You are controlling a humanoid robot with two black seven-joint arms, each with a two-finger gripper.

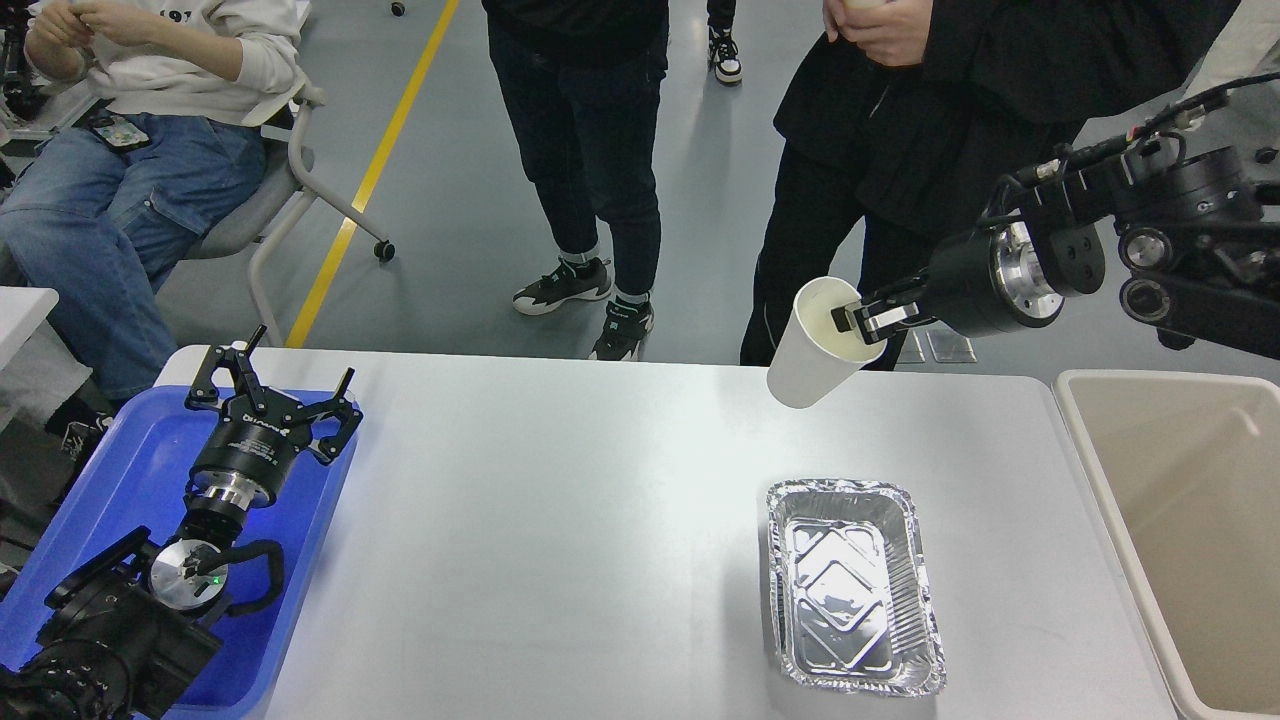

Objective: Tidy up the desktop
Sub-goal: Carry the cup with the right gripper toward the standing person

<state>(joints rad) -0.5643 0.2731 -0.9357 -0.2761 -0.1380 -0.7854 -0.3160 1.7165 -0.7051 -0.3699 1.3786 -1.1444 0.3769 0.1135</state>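
Observation:
The light-grey desktop (pixel 560 540) fills the lower view. My right gripper (pixel 862 312) is shut on the rim of a white paper cup (pixel 815 350) and holds it tilted, high above the desktop's far edge. An empty foil tray (pixel 850 585) lies on the desktop at the front right, below and in front of the cup. My left gripper (pixel 272 385) is open and empty, hanging over the blue plastic tray (pixel 120 470) at the left edge.
A beige bin (pixel 1180 540) stands at the right of the desktop, open and empty as far as shown. Two people stand just behind the desktop's far edge, close to the raised cup. A seated person is at the far left.

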